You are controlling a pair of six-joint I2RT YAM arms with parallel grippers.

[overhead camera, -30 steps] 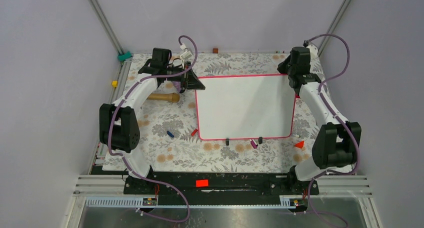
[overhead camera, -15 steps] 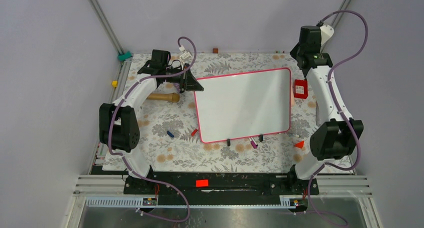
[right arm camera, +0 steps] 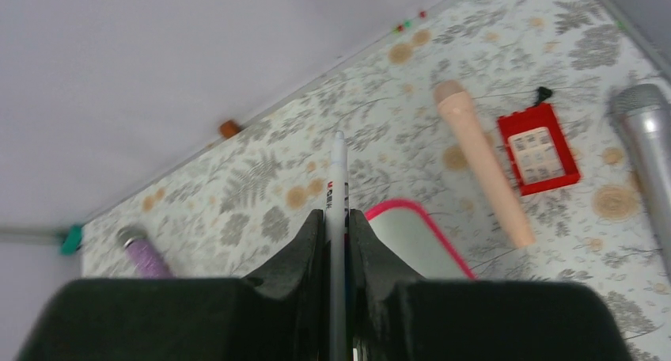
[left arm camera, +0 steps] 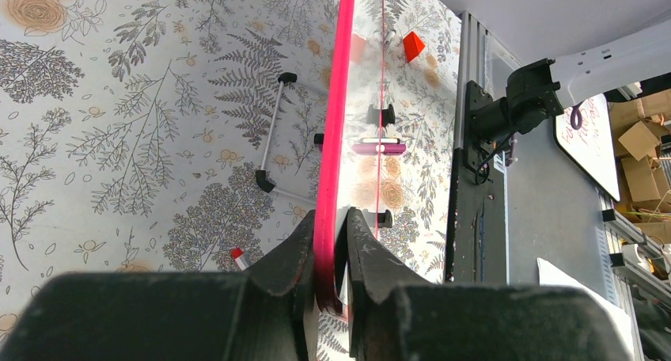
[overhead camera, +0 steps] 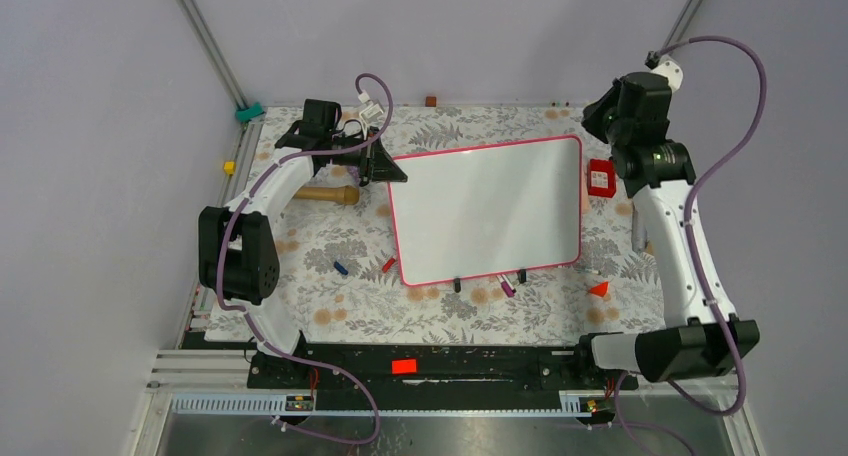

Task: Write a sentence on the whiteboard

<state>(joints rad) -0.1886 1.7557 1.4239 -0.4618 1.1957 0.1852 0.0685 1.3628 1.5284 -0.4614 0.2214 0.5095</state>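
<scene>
Working note: I take this for a robotics lab cell. Silver aluminium extrusion posts (overhead camera: 205,41) frame plain lilac-grey wall panels (overhead camera: 450,26). A black base rail (overhead camera: 430,364) carries two white jointed arms (overhead camera: 275,181). Brown cardboard boxes (left arm camera: 642,139) sit beyond the floral-print table cover (overhead camera: 330,306).

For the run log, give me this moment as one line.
left jaws: shut on whiteboard frame | right jaws: shut on white pen, held off the board | whiteboard: no writing visible

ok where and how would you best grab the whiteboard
I'd pinch the whiteboard by its thin pink frame, coming in edge-on from outside, as the left gripper does at the far-left corner; the broad glossy face gives jaws nothing to close on.
</scene>
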